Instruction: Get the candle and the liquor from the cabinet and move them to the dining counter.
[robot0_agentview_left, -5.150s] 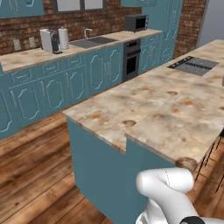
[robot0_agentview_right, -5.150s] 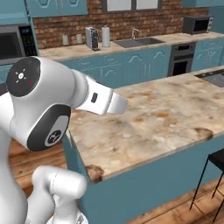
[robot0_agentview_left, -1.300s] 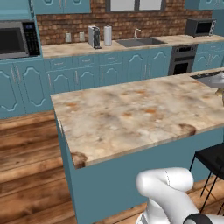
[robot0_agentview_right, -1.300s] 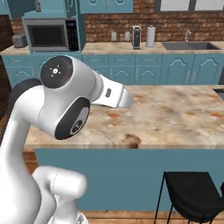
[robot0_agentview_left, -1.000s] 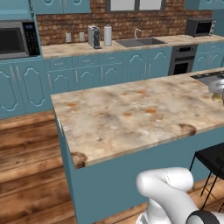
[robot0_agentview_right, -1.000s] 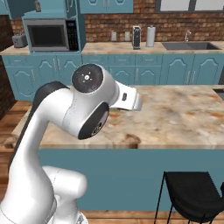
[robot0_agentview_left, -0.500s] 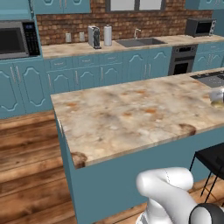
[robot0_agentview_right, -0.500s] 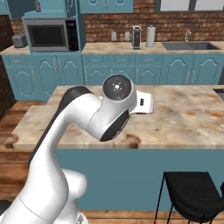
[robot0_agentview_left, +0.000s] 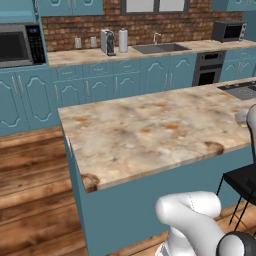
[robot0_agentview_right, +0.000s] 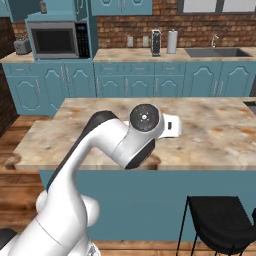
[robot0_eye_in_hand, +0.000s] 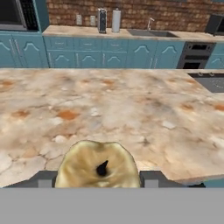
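Note:
In the hand view the candle (robot0_eye_in_hand: 96, 164), a squat gold-tan cylinder with a dark wick, sits between my dark fingertips (robot0_eye_in_hand: 46, 178). My gripper (robot0_eye_in_hand: 98, 180) is shut on it, just above the near part of the dining counter (robot0_eye_in_hand: 131, 100). From the right base view my white arm (robot0_agentview_right: 145, 122) reaches out over that beige, orange-mottled top (robot0_agentview_right: 210, 125). The teal upper cabinet (robot0_agentview_right: 55, 7) hangs above the microwave at the far left, one door swung open. I cannot make out the liquor in it.
A black stool (robot0_agentview_right: 220, 220) stands at the island's near side on the right, also in the left base view (robot0_agentview_left: 245, 180). A cooktop (robot0_agentview_left: 242, 90) is set into the island's far right end. Microwave (robot0_agentview_right: 55, 40), sink (robot0_agentview_left: 157, 48) and canisters line the back wall.
Over the last second my arm has swung rightwards and forward over the dining counter with the candle still held. Before that, the base drove and the whole scene shifted.

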